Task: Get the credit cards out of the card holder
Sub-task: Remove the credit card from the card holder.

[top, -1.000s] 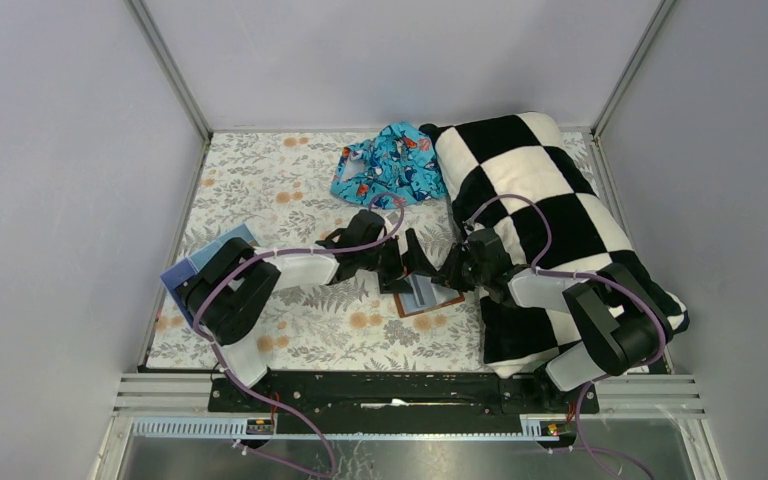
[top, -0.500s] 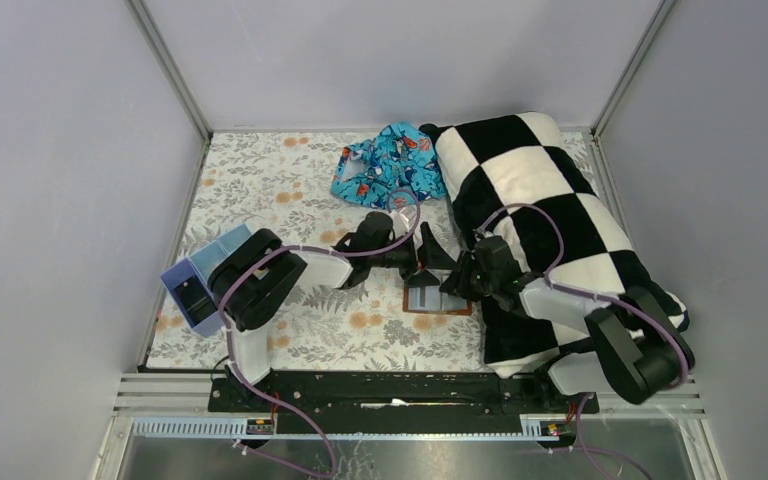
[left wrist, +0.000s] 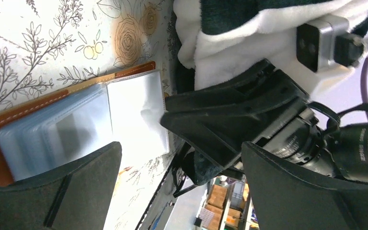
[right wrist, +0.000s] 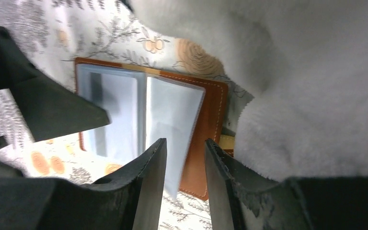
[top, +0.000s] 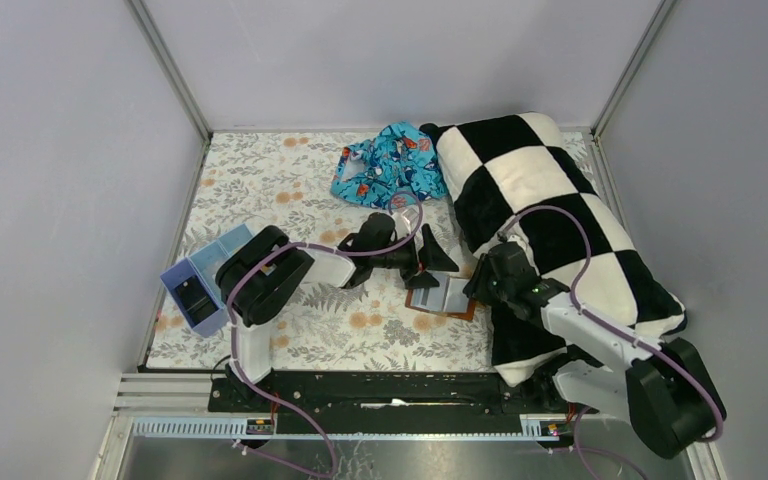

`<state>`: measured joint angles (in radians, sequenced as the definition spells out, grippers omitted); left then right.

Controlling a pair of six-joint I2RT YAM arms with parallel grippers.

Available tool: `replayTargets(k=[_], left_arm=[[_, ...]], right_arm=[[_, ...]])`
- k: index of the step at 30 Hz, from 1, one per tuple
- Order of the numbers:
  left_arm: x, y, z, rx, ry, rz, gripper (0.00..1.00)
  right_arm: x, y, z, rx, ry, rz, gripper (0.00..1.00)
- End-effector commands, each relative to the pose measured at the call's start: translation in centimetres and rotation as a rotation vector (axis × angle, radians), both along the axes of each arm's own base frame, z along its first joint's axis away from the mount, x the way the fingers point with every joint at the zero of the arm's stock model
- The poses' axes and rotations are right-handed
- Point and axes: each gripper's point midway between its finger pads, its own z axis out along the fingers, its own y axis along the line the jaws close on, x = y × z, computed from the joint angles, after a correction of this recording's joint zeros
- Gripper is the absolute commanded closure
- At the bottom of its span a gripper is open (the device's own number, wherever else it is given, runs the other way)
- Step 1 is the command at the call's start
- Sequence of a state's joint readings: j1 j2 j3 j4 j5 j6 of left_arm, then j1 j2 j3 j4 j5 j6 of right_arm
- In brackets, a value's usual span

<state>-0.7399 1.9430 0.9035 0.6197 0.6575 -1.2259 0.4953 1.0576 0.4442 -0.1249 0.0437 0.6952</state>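
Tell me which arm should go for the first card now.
Right, probably. The right gripper has its narrowly parted fingers astride the edge of a clear sleeve in the open card holder. The left gripper hangs wide open over it, gripping nothing.

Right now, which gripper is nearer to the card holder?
Right. The right gripper is at the card holder's right edge, with its fingers on either side of a loose clear sleeve. The left gripper hovers open above its far side.

Robot test cell in a lab

Plain grey walls on metal posts close round the flower-printed table; robot arms bolted to a black rail at the table's near edge.
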Motion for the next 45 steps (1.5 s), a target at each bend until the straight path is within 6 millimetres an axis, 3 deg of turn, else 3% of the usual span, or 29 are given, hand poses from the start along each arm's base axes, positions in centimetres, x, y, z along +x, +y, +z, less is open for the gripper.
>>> replayTargets(k=[1, 5, 12, 19, 24, 30, 45], left_arm=[[1.0, 0.7, 3.2, -0.004, -0.129, 0.018, 0.01], [0.7, 2.2, 2.8, 0.037, -0.129, 0.045, 0.01], [1.2, 6.2, 2.9, 0.132, -0.149, 0.111, 0.01], [2.1, 13.3, 2.8, 0.289, -0.144, 0.226, 0.01], [0.9, 16.0, 1.6, 0.432, -0.114, 0.227, 0.01], [-0.8, 16.3, 0.2, 0.438, -0.048, 0.216, 0.01], [-1.0, 15.3, -2.0, 0.465, -0.027, 0.213, 0.01]], right_arm=[[0.6, -1.6, -1.3, -0.116, 0.05, -0.032, 0.58], [0.7, -0.5, -2.7, -0.108, 0.097, 0.027, 0.57], [-0.4, 4.3, -5.3, 0.09, 0.204, 0.18, 0.63], [-0.1, 8.9, -5.2, 0.145, 0.225, 0.285, 0.63], [0.7, 11.5, -4.9, 0.205, 0.239, 0.308, 0.63], [0.9, 12.5, -5.1, 0.24, 0.252, 0.293, 0.63], [0.7, 12.4, -5.2, 0.244, 0.252, 0.288, 0.61]])
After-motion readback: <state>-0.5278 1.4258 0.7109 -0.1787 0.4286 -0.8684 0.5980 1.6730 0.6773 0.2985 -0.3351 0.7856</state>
